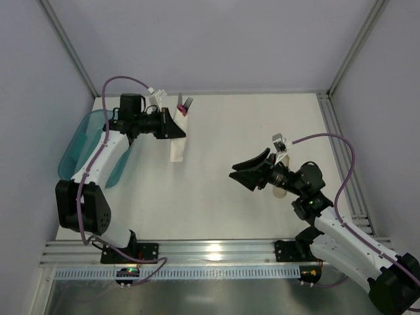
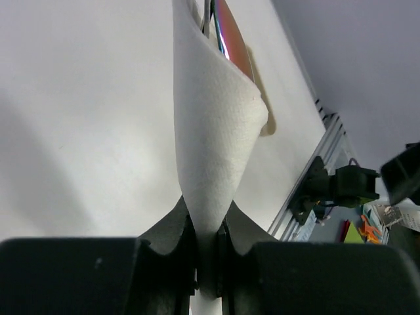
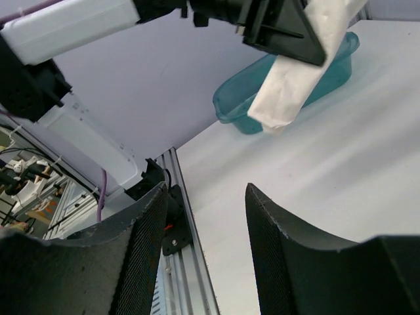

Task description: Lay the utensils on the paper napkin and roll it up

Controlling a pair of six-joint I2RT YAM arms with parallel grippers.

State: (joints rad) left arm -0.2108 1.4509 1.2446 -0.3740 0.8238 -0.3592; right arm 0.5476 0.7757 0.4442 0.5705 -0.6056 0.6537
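Note:
The paper napkin is rolled into a white tube, and my left gripper is shut on its middle. The utensils stick out of the far end: fork tines and a pinkish tip. In the left wrist view the napkin roll runs up from between the closed jaws of the left gripper, with a shiny utensil showing at its top. My right gripper is open and empty at mid-table, well apart from the roll. In its own view the right gripper faces the napkin roll.
A translucent teal tub sits at the left edge behind the left arm, also the tub in the right wrist view. A tan cylinder lies partly under the right wrist. An aluminium rail runs along the near edge.

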